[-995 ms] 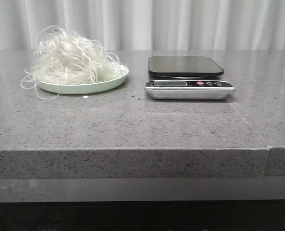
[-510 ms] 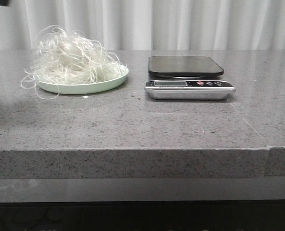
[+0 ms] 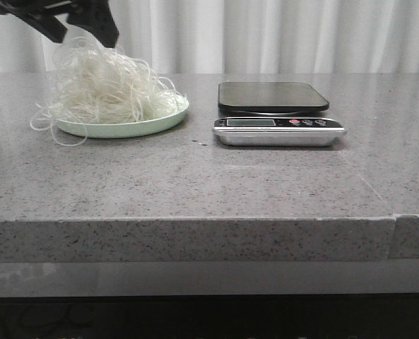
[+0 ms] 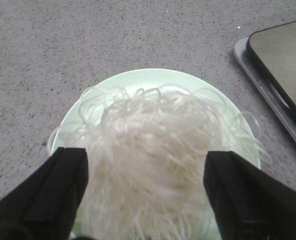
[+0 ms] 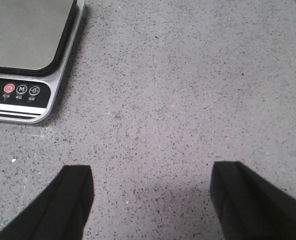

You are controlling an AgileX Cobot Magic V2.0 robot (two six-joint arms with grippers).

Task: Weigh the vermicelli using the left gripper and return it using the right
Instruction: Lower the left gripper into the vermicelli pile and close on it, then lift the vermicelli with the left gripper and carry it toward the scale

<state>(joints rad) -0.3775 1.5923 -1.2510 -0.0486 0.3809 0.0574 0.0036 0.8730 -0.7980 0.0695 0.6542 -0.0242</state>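
Note:
The vermicelli [image 3: 107,88] is a fluffy mound of thin white strands heaped on a pale green plate [image 3: 163,121] at the left of the counter. My left gripper [image 3: 78,35] hangs open just above the top of the mound; in the left wrist view its black fingers [image 4: 63,187] straddle the vermicelli [image 4: 148,155] without closing on it. The scale [image 3: 276,113], black platform and silver base, stands bare to the right of the plate. My right gripper [image 5: 150,192] is open over bare counter beside the scale [image 5: 28,50]; it does not show in the front view.
The grey speckled counter [image 3: 209,183] has its front edge near the camera and a seam at the right [image 3: 395,219]. A white curtain [image 3: 266,35] hangs behind. Loose vermicelli loops [image 3: 46,123] spill over the plate's left rim.
My left gripper has come down from the upper left into the front view and now sits over the vermicelli mound. The scale and plate have not moved.

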